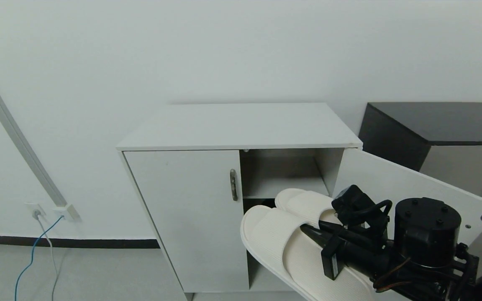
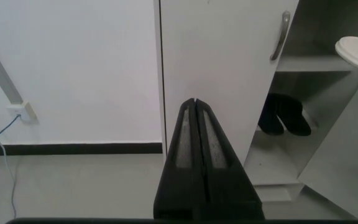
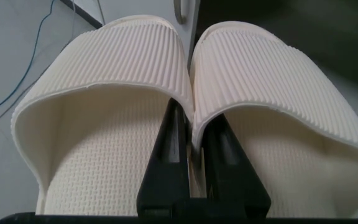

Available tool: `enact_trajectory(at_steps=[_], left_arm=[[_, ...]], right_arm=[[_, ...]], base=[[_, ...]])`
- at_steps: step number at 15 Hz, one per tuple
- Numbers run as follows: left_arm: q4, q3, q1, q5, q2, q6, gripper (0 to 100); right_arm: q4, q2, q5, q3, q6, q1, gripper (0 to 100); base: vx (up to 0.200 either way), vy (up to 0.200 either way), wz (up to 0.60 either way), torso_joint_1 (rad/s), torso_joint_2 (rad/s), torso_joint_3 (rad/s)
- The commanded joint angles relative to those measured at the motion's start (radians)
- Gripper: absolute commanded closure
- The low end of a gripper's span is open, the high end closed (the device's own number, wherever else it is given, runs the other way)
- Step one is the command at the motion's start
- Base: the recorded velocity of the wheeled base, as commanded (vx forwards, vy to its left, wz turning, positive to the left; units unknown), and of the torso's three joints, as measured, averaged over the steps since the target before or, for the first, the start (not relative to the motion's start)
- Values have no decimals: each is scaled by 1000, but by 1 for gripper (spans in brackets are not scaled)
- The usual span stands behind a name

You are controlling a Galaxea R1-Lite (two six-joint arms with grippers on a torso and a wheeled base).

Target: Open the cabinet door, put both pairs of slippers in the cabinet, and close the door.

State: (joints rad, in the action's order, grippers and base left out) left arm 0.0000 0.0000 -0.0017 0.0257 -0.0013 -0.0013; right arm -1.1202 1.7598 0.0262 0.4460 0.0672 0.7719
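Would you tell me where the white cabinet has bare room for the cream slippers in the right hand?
The white cabinet's upper shelf, between the shut left door and the right wall, is bare. Below it, a pair of black slippers crowds the back; the floor board before them is free. The cream ribbed slippers in the right hand hang before the opening.

Dark cabinet at right, wall sockets, blue cable, grey conduit, black baseboard
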Motion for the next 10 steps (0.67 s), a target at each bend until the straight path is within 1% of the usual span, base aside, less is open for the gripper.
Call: enact_trajectory(at_steps=[1,6,10], left_arm=[[0,0,0,0,1,0,100],[0,0,0,0,1,0,100],[0,0,0,0,1,0,100]], right_arm=[[-10,7,0,-1,0,1,100],[-18,10,0,-7,14,0,100],[-20,10,1,-12,14,1,100]], base=[[0,0,0,-173,500,330],[0,0,0,-155,487,330],[0,0,0,-117,469,351]])
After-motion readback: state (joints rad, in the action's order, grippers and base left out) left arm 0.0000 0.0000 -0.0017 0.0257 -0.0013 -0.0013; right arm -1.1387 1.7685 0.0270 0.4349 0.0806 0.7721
